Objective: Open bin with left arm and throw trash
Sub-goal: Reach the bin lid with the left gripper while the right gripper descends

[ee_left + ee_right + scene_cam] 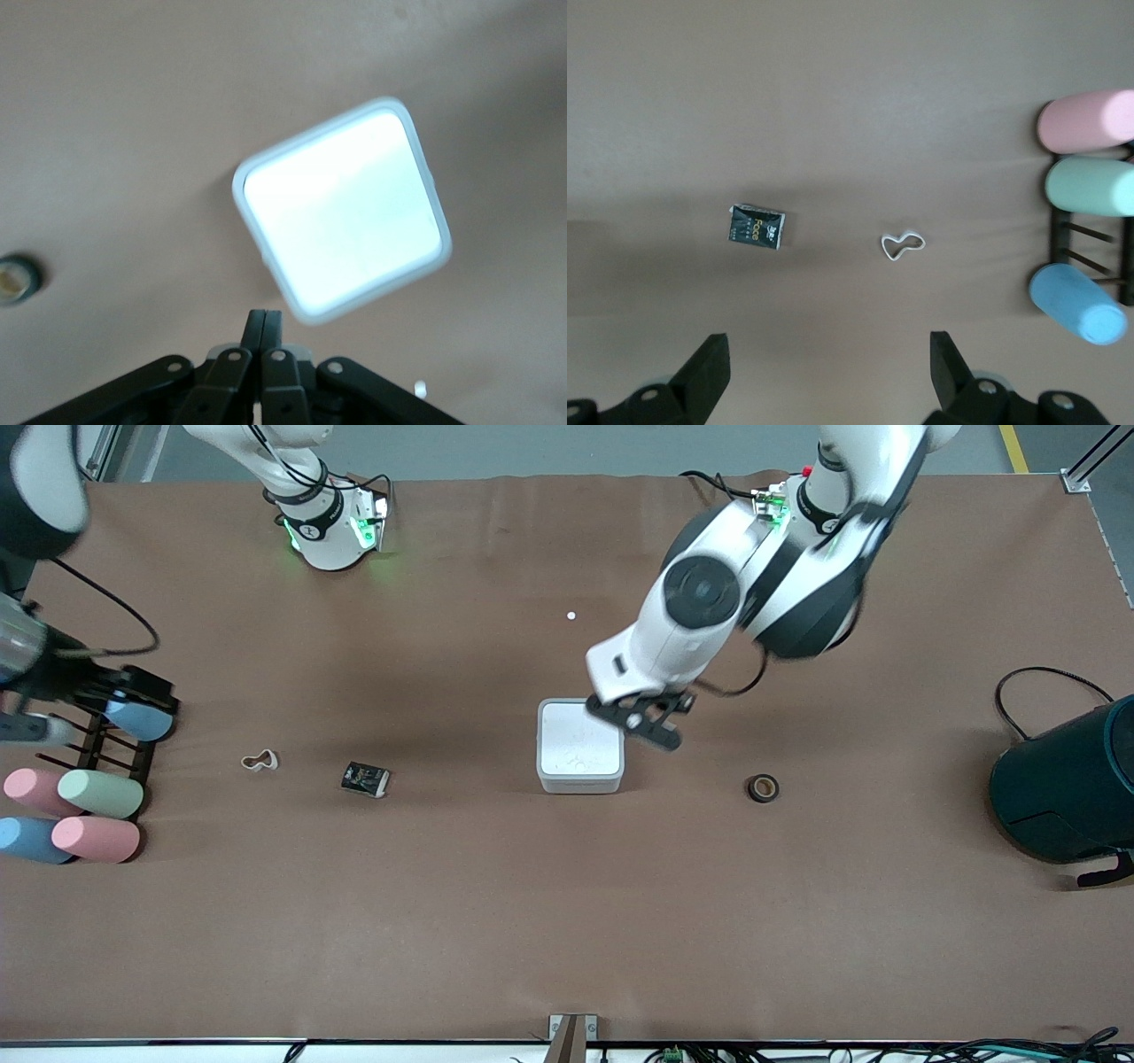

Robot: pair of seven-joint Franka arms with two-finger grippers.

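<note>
While its lid lies flat and shut, the bin (580, 751) sits mid-table, level with the trash: tape roll (763, 787) toward the left arm's end, black wrapper (365, 779) and white band loop (260, 761) toward the right arm's end. Left gripper (666, 738) hangs over the bin's edge, fingers (263, 329) pressed together, holding nothing. Right gripper (830, 376) waits wide apart above the wrapper and loop.

Robot lab: paper-covered table (496, 921), bolted arms.
</note>
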